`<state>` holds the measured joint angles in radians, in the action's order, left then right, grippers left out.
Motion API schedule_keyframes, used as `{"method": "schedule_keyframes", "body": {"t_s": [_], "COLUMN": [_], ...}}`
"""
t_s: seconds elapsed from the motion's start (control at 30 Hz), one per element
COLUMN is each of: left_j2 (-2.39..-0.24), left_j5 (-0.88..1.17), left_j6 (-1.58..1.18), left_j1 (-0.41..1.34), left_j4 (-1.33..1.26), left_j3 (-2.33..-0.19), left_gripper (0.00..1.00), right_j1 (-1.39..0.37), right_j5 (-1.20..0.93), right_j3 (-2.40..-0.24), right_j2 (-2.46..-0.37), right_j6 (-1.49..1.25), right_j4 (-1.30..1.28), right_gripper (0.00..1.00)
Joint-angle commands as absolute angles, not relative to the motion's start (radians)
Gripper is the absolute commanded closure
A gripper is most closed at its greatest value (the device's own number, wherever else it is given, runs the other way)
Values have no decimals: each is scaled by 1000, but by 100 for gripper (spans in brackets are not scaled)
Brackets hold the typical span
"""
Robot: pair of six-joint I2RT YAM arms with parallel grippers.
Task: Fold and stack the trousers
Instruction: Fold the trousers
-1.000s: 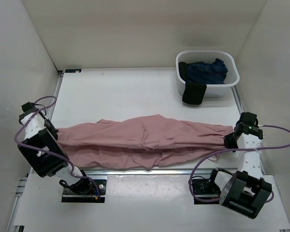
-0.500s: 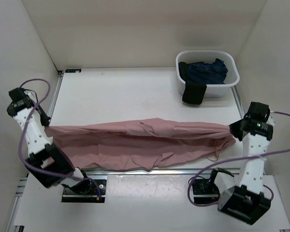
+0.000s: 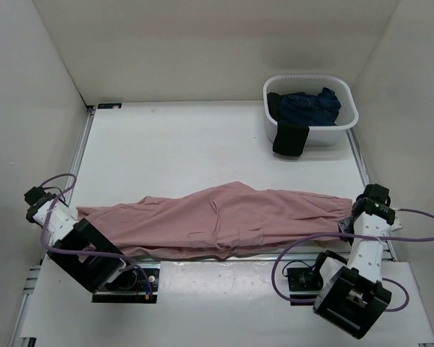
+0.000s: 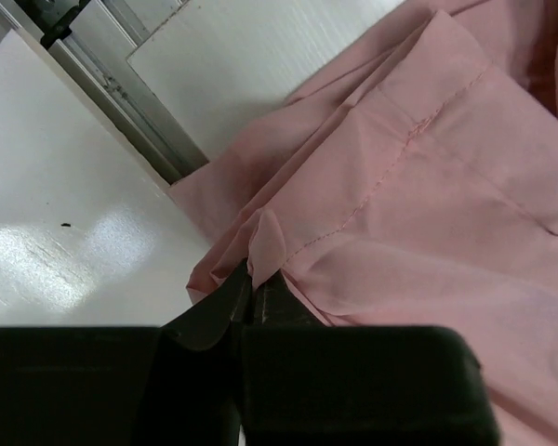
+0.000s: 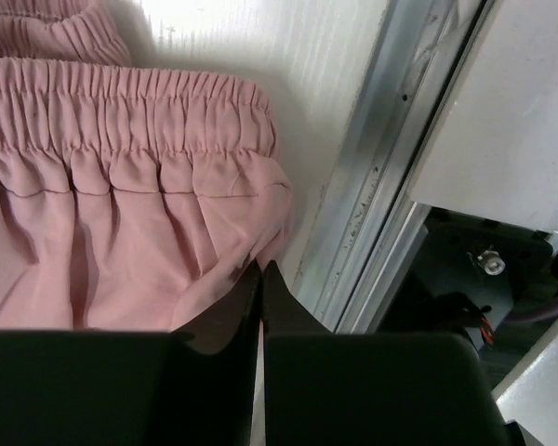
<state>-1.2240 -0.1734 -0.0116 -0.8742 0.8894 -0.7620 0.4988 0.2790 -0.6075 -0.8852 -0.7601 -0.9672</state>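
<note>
A moment ago both arms held the cloth a little higher and pulled it tight like a rope, and now they have come back down low. On the left, the left claw (image 4: 254,290) is shut tight on a little fold of the leg hem, close to the left edge of the desk (image 3: 202,144). The trousers (image 3: 224,217) now lie flat in one long pink strip along the near edge, about as wide as before. I think one leg has been laid over the other, so the first long fold looks done and the short folds are still to come. On the right, the right claw (image 5: 260,271) is pinched shut on the cloth just under the bunchy waist band (image 5: 121,102). That end sits right beside the metal rail (image 5: 372,186) at the right edge, so there is almost no room to pull further that way. The near side is tight too. The middle and far side of the desk show lots of bare white space to fold into. Only the white tub (image 3: 347,119) with the dark blue garment (image 3: 311,105) and the black cloth (image 3: 289,139) sits in the far right corner.
</note>
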Motion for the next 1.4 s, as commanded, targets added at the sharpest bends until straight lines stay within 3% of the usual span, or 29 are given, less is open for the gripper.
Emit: {"method": "schedule_keyframes", "body": {"t_s": [0.0, 0.1, 0.17, 0.23, 0.27, 0.3, 0.37, 0.47, 0.57, 0.6, 0.67, 0.77, 0.8, 0.93, 1.1, 1.37], "left_j2": [-1229, -1229, -1229, -1229, -1229, -1229, -1229, -1218, -1241, -1253, -1297, -1357, -1367, -1400, -1498, -1672], "left_j5": [-216, -216, -216, -216, -216, -230, -230, -204, -112, -95, -81, -54, -54, -132, -166, 1], "left_j6": [0, 0, 0, 0, 0, 0, 0, 0, 0, 0, 0, 0, 0, 0, 0, 0], "left_j1": [-902, -911, -911, -911, -911, -911, -922, -922, -882, -858, -764, -638, -612, -540, -531, -460], "left_j4": [781, 810, 846, 873, 883, 896, 906, 919, 997, 1014, 1026, 1048, 1048, 955, 760, 741], "left_j3": [-849, -900, -891, -841, -816, -795, -764, -849, -1027, -1060, -1113, -1088, -1063, -889, -819, -1146], "left_gripper": [86, 86, 77, 61, 43, 36, 28, 25, 23, 23, 23, 27, 28, 32, 40, 51], "right_j1": [523, 523, 523, 523, 523, 523, 523, 491, 399, 293, 154, -123, -147, -143, -60, 44], "right_j5": [362, 371, 371, 397, 409, 410, 449, 460, 338, 324, 377, 503, 503, 370, 296, 376], "right_j3": [-701, -748, -749, -729, -716, -716, -759, -854, -908, -917, -936, -937, -925, -832, -730, -893], "right_j2": [-896, -907, -907, -907, -907, -894, -885, -909, -936, -949, -988, -1072, -1098, -1227, -1336, -1520], "right_j6": [-772, -772, -772, -784, -784, -793, -793, -733, -655, -655, -689, -794, -822, -885, -878, -822], "right_j4": [-919, -931, -931, -942, -952, -953, -963, -945, -844, -822, -811, -854, -854, -828, -706, -615], "right_gripper": [100, 100, 94, 73, 39, 27, 17, 16, 24, 31, 39, 61, 72, 97, 100, 100]}}
